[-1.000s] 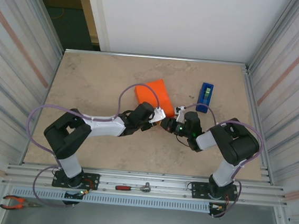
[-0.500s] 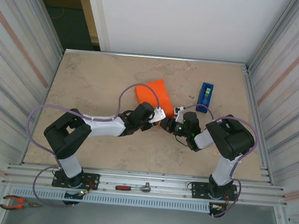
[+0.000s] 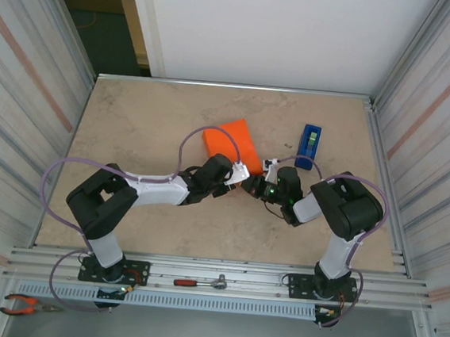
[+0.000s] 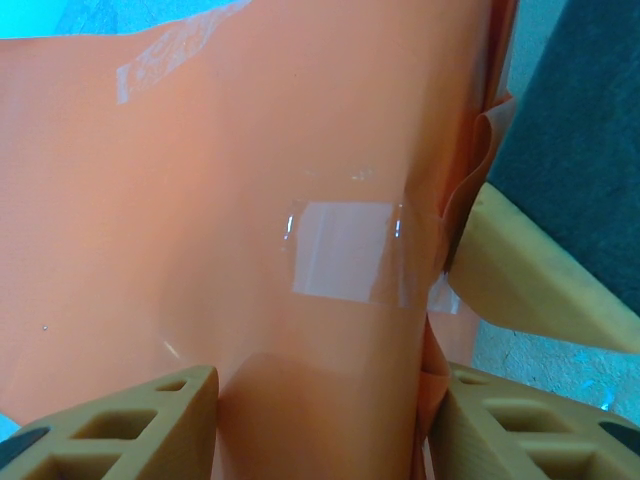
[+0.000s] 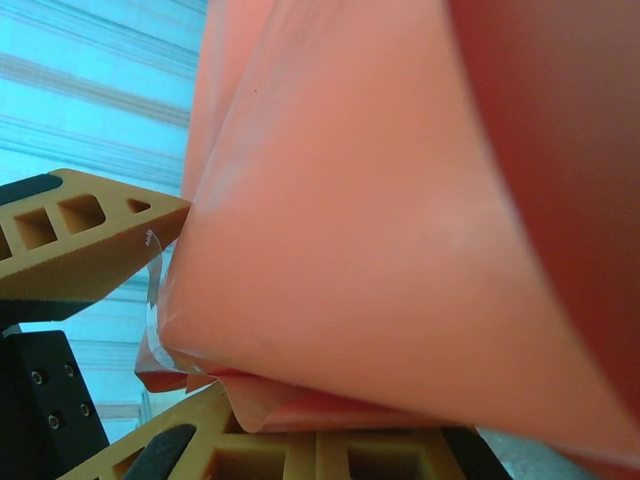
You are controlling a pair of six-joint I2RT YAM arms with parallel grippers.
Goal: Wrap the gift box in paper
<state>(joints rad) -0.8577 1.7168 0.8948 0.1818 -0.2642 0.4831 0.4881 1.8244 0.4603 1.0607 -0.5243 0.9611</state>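
Note:
The gift box is hidden inside the orange paper (image 3: 231,143), which lies as a wrapped package in mid-table. Both grippers meet at its near right corner. My left gripper (image 3: 239,175) is part shut on the package; its fingers (image 4: 130,430) straddle a paper face (image 4: 250,200) that carries a clear tape strip (image 4: 345,250). The right gripper's finger (image 4: 540,285) presses the folded edge beside it. My right gripper (image 3: 255,184) is shut on the package's bulging end fold (image 5: 380,250), with both fingers together under it and a loose paper flap (image 5: 250,405) lying on them.
A blue tape dispenser (image 3: 309,146) stands to the right of the package. A red-handled ratchet (image 3: 200,282) lies on the front rail (image 3: 215,273), and orange pliers (image 3: 25,303) lie below the left base. Metal walls close in both sides.
The right arm's elbow has shifted a little to the left. Both grippers have stayed at the package's near corner.

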